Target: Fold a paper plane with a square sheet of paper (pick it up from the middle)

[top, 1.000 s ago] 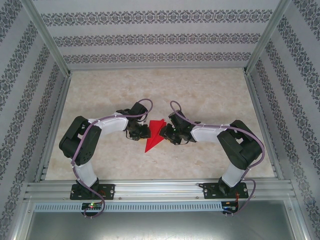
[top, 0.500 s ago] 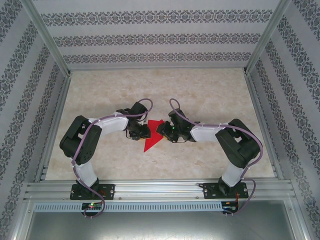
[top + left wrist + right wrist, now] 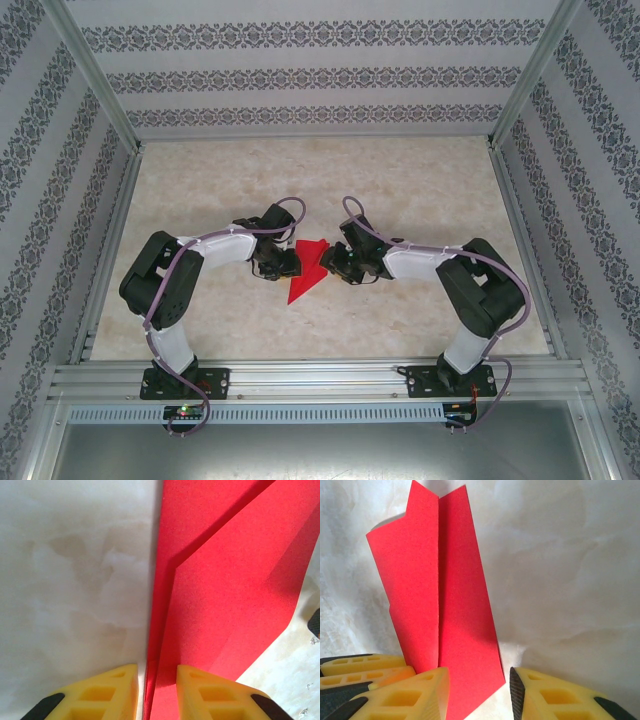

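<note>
The square sheet of paper (image 3: 303, 278) is bright red and folded into a narrow pointed paper plane shape. It lies at the table's middle, tip toward the near left. My left gripper (image 3: 288, 262) is at its left edge and my right gripper (image 3: 327, 262) at its right edge. In the left wrist view the paper's (image 3: 220, 580) folded edge runs between the parted yellow fingers of the left gripper (image 3: 156, 680), with a sliver of table showing beside it. In the right wrist view the paper (image 3: 455, 605) passes between the spread fingers of the right gripper (image 3: 479, 690), hugging the left finger. The left gripper's fingers (image 3: 365, 667) show just beyond.
The marbled tabletop (image 3: 420, 190) is fenced by aluminium rails (image 3: 320, 380) at the near edge and by patterned walls (image 3: 320, 75) at the back and both sides. Both arms bend inward, their elbows out toward the side rails.
The right gripper has shifted slightly right, away from the paper. The paper's far end looks flatter than a second ago. The left arm has hardly moved.
</note>
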`<state>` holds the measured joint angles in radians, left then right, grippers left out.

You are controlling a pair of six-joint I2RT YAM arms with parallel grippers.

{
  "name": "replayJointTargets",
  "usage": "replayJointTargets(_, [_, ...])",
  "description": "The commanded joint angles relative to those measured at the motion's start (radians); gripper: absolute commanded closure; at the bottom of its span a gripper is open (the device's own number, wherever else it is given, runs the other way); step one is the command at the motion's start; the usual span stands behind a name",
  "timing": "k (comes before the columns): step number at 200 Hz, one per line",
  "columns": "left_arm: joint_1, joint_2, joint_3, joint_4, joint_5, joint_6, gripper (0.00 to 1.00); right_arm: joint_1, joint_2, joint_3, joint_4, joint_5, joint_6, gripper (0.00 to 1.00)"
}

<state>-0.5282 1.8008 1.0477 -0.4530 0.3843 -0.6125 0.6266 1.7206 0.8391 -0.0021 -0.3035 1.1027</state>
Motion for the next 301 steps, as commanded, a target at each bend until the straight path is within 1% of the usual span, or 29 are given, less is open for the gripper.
replayJointTargets(1, [-0.042, 0.06, -0.024, 0.063, 0.143, -0.002, 0.73, 0.023, 0.035, 0.027, 0.021, -0.018, 0.01, 0.62])
replayJointTargets(41, [-0.043, 0.058, -0.029, 0.071, 0.154, -0.009, 0.73, 0.028, 0.068, 0.029, 0.009, 0.0, 0.028, 0.62])
replayJointTargets(67, [-0.043, 0.058, -0.034, 0.079, 0.16, -0.011, 0.73, 0.033, 0.08, 0.037, 0.053, -0.041, 0.031, 0.63])
replayJointTargets(86, [-0.043, 0.063, -0.032, 0.083, 0.171, -0.013, 0.74, 0.036, 0.089, 0.038, 0.077, -0.048, 0.049, 0.63])
replayJointTargets(115, [-0.044, 0.061, -0.041, 0.091, 0.179, -0.016, 0.74, 0.036, 0.095, 0.045, 0.056, -0.032, 0.052, 0.63])
replayJointTargets(145, [-0.045, 0.058, -0.063, 0.118, 0.198, -0.03, 0.75, 0.036, 0.096, 0.037, 0.102, -0.058, 0.057, 0.63])
replayJointTargets(180, [-0.044, 0.05, -0.081, 0.141, 0.209, -0.046, 0.75, 0.021, 0.089, 0.033, 0.115, -0.078, 0.052, 0.63])
replayJointTargets(229, [-0.044, 0.024, -0.072, 0.137, 0.191, -0.047, 0.76, 0.003, 0.058, 0.001, 0.106, -0.068, 0.041, 0.64])
replayJointTargets(267, [-0.043, 0.002, -0.068, 0.109, 0.139, -0.044, 0.79, -0.009, 0.02, -0.015, 0.097, -0.06, 0.021, 0.63])
replayJointTargets(291, [-0.044, -0.005, -0.064, 0.108, 0.14, -0.044, 0.79, -0.013, 0.01, -0.032, 0.151, -0.092, 0.02, 0.61])
replayJointTargets(301, [-0.043, -0.004, -0.063, 0.108, 0.144, -0.044, 0.79, -0.015, 0.021, -0.04, 0.213, -0.129, 0.029, 0.6])
